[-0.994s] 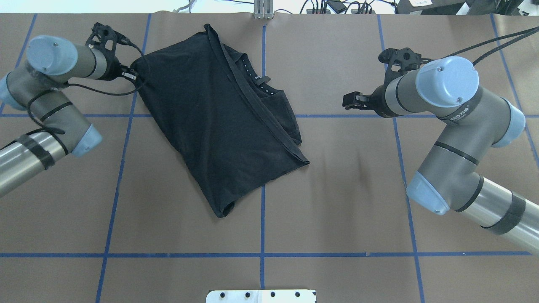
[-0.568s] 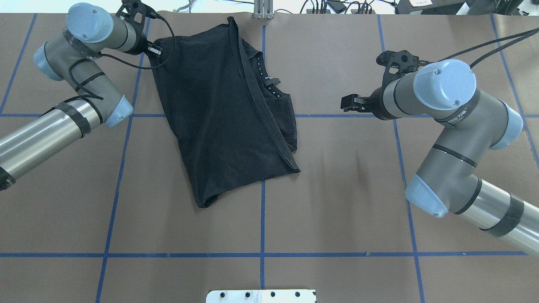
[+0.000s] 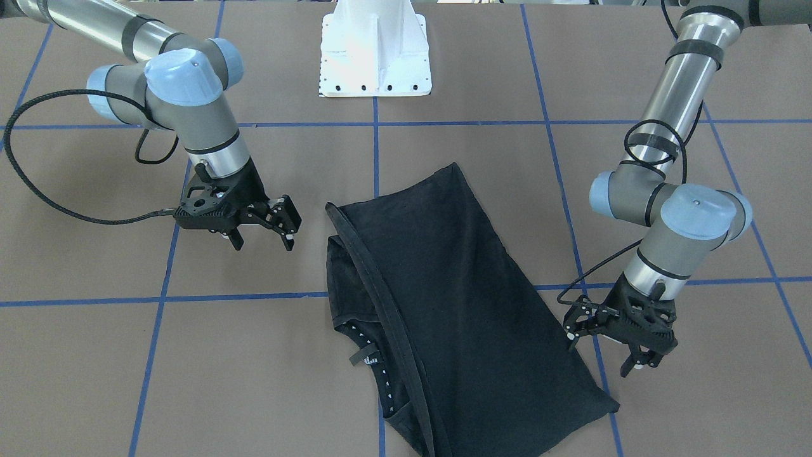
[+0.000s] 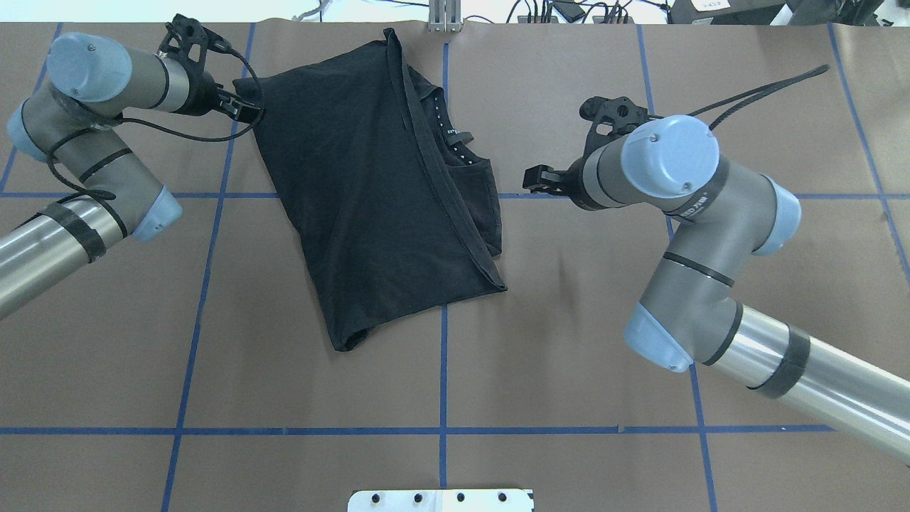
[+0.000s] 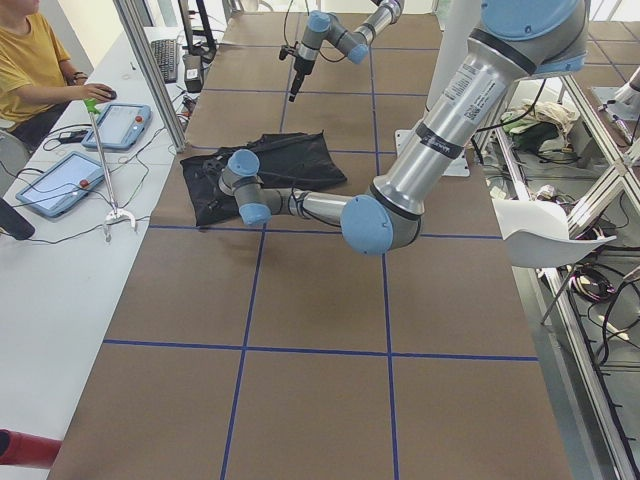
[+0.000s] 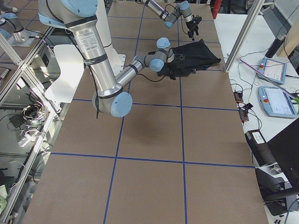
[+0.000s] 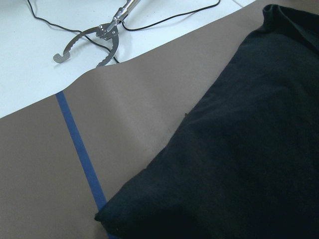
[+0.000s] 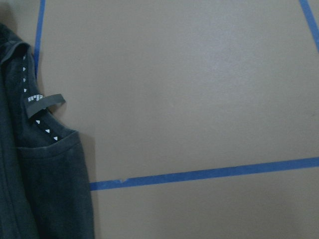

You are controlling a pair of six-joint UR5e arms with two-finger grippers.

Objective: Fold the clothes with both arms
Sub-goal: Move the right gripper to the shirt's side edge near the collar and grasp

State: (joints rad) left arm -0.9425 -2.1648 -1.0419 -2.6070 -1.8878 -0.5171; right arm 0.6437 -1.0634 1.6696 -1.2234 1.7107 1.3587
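The black T-shirt (image 4: pixel 370 192) lies folded lengthwise on the brown table, plain side up, slanting from the far edge toward the middle. Its collar with a small tag (image 4: pixel 455 139) shows along the right edge, and again in the right wrist view (image 8: pixel 45 102). My left gripper (image 4: pixel 249 110) hangs open just left of the shirt's far left corner, with nothing between its fingers (image 3: pixel 602 352). The left wrist view shows the shirt's corner (image 7: pixel 249 149) but no fingers. My right gripper (image 4: pixel 532 178) stands open a short way right of the collar, apart from the cloth (image 3: pixel 263 240).
Blue tape lines (image 4: pixel 443 370) grid the brown table cover. The white pedestal base (image 3: pixel 374 51) stands at the robot's side. Beyond the far edge is a white side table with a metal grabber tool (image 7: pixel 99 35), tablets and a seated person (image 5: pixel 30 60).
My left gripper carried the shirt's far left corner toward the far edge, let go and drew back to the left. My right arm moved left, closer to the collar.
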